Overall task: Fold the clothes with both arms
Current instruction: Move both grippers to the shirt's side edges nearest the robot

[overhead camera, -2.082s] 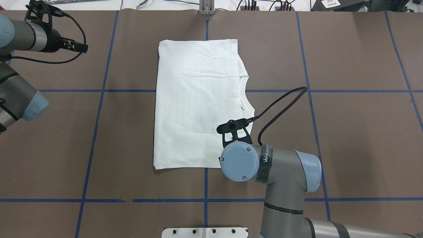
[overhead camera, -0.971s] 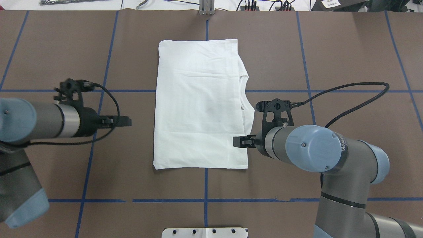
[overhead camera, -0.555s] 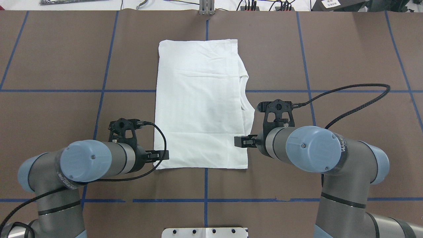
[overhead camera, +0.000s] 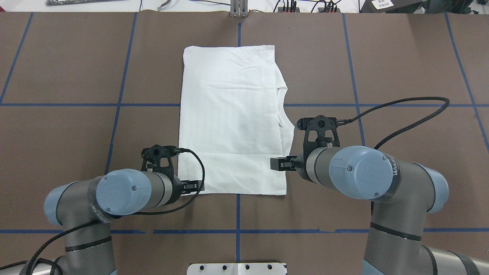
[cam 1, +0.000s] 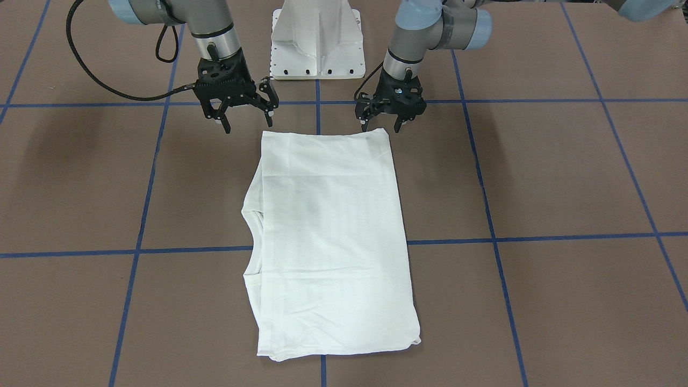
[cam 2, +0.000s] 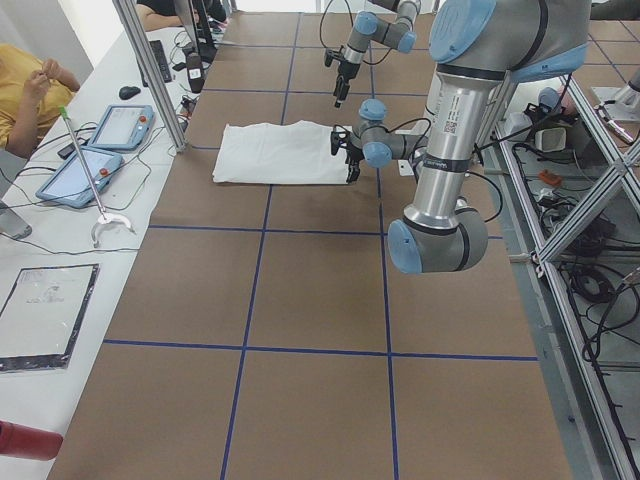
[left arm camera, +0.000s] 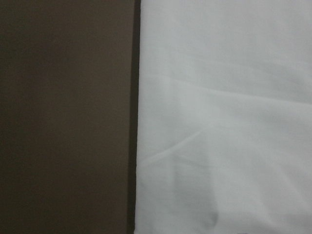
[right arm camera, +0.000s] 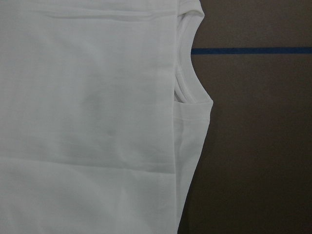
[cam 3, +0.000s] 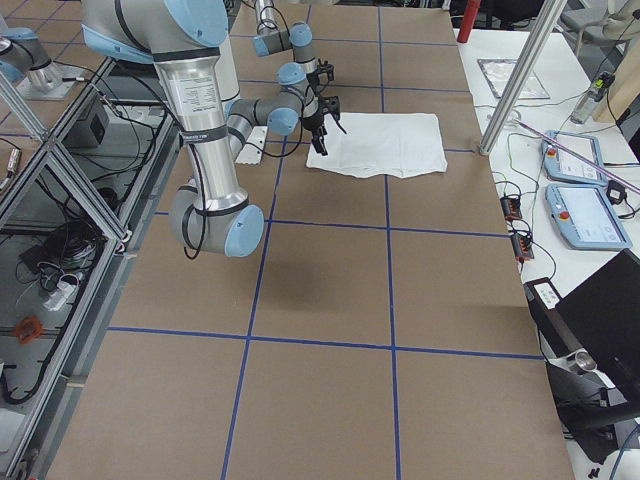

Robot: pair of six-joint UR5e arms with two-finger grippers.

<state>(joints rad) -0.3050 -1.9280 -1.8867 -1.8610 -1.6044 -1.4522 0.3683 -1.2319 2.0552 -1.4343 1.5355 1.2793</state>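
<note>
The white T-shirt [overhead camera: 229, 122] lies folded into a flat rectangle on the brown table [overhead camera: 401, 68], with its neck opening [overhead camera: 284, 110] at the right edge. It also shows in the front view [cam 1: 328, 231]. My left gripper [overhead camera: 195, 186] is open and empty at the shirt's near left corner; the front view [cam 1: 382, 124] shows its fingertips just short of that corner. My right gripper [overhead camera: 276, 164] is open and empty by the near right corner, spread wide in the front view [cam 1: 249, 119]. The left wrist view shows the shirt's left edge [left arm camera: 219, 122], the right wrist view the neckline [right arm camera: 187, 92].
The white base block [overhead camera: 237, 268] stands at the table's near edge between the arms. Blue tape lines [overhead camera: 114, 114] grid the brown cover. Plugs and cables [overhead camera: 290, 5] lie along the far edge. A side bench holds tablets [cam 2: 90, 165].
My left arm has swung from the far left down to the shirt's near left corner. My right arm has turned sideways, gripper at the near right edge, and has held there for the last second.
</note>
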